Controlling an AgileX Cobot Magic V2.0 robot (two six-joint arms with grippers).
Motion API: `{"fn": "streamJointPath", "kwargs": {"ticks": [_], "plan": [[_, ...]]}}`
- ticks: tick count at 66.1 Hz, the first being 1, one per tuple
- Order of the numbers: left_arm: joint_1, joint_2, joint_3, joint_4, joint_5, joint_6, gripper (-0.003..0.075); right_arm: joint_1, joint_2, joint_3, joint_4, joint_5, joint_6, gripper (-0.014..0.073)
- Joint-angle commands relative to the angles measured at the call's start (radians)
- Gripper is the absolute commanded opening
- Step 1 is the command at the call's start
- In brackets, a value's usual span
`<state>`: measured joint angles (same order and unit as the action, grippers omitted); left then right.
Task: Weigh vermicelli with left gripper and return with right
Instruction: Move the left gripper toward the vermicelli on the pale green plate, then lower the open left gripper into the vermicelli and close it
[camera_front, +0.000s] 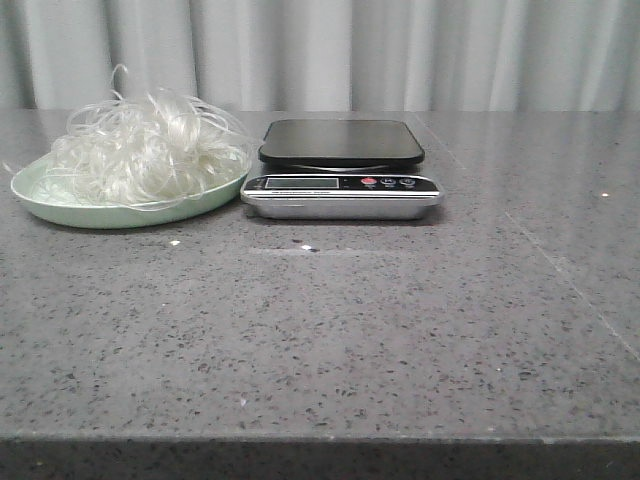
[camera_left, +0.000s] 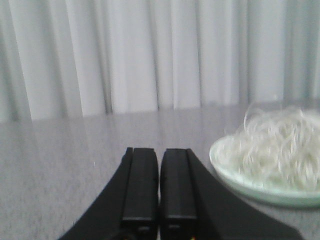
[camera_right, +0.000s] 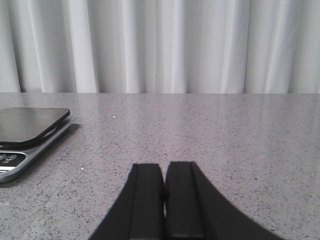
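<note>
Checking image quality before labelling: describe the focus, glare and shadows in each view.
Front view: sharp, even light, soft shadow under the scale, small glints on the table. Left wrist view: soft overall, the vermicelli blurred, the left end effector dark. Right wrist view: crisper, faint sheen on the scale's platform.

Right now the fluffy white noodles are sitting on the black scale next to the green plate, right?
Not quite. The front view shows the fluffy whitish vermicelli piled on the pale green plate. The black-topped silver scale beside it has nothing on it.
</note>
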<state>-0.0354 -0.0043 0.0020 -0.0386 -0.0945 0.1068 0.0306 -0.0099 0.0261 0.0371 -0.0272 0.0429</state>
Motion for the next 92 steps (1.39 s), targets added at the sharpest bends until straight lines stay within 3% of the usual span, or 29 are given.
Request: {"fn": "streamJointPath", "kwargs": {"ticks": [1,8,19,33,42,50,56,64,77,83,92], "plan": [[0.002,-0.021,-0.002,-0.098,-0.266,-0.008,0.0127,0.002,-0.018,-0.007,0.001,-0.072,-0.008,0.0167],[0.002,-0.016,-0.080,-0.138,-0.258,-0.008,0.0127,0.002,-0.018,-0.007,0.001,-0.072,-0.008,0.0167],[0.002,0.085,-0.340,-0.056,0.009,-0.008,0.0127,0.002,-0.018,-0.007,0.001,-0.072,-0.008,0.0167],[0.002,0.304,-0.584,-0.111,0.256,-0.008,0.0127,0.002,-0.017,-0.007,0.001,-0.072,-0.008,0.0167],[0.002,0.392,-0.604,-0.124,0.224,-0.008,0.0127,0.002,-0.017,-0.007,0.001,-0.072,-0.008,0.0167],[0.002,0.471,-0.604,-0.229,0.228,-0.008,0.0127,0.002,-0.017,-0.007,0.001,-0.072,-0.008,0.0167],[0.002,0.541,-0.635,-0.243,0.292,-0.001,0.0134,0.002,-0.017,-0.007,0.001,-0.072,-0.008,0.0167],[0.002,0.665,-0.731,-0.243,0.430,0.002,0.0240,0.002,-0.017,-0.007,0.001,-0.072,-0.008,0.0167],[-0.012,0.875,-0.921,-0.245,0.606,0.002,0.0578,0.002,-0.017,-0.007,0.001,-0.072,-0.008,0.0167],[-0.045,0.964,-0.986,-0.260,0.649,0.002,0.0629,0.002,-0.017,-0.007,0.001,-0.072,-0.008,0.0167],[-0.146,1.112,-1.082,-0.276,0.665,0.002,0.0629,0.002,-0.017,-0.007,0.001,-0.072,-0.008,0.0167]]}}
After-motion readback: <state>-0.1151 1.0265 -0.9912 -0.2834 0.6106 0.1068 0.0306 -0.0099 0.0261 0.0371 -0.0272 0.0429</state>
